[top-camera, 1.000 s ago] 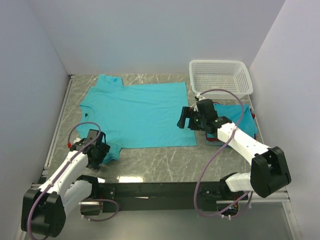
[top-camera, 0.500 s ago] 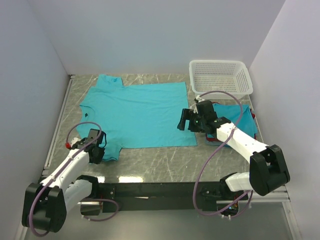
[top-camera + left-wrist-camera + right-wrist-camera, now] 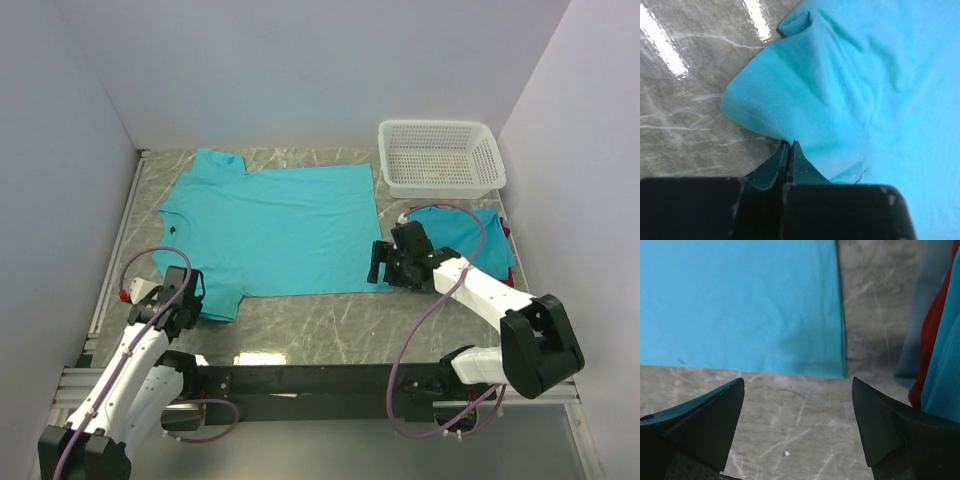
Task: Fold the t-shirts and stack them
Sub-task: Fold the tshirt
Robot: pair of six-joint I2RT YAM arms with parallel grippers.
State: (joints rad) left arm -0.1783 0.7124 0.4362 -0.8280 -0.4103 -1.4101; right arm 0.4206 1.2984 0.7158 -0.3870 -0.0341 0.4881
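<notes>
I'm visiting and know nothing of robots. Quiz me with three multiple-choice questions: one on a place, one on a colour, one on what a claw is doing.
1. Where on the grey marble table is the white plastic mesh basket?
A) far right corner
B) near left corner
C) atop the spread shirt

2. What colour is the short-sleeved cotton t-shirt spread flat?
A) red
B) teal
C) white

3. What is the left claw doing?
A) gaping open
B) shut on that shirt's sleeve
C) holding the basket

Answers: 1 A, seen far right from above; 2 B, teal in every view; 3 B, its wrist view shows the hem pinched.
</notes>
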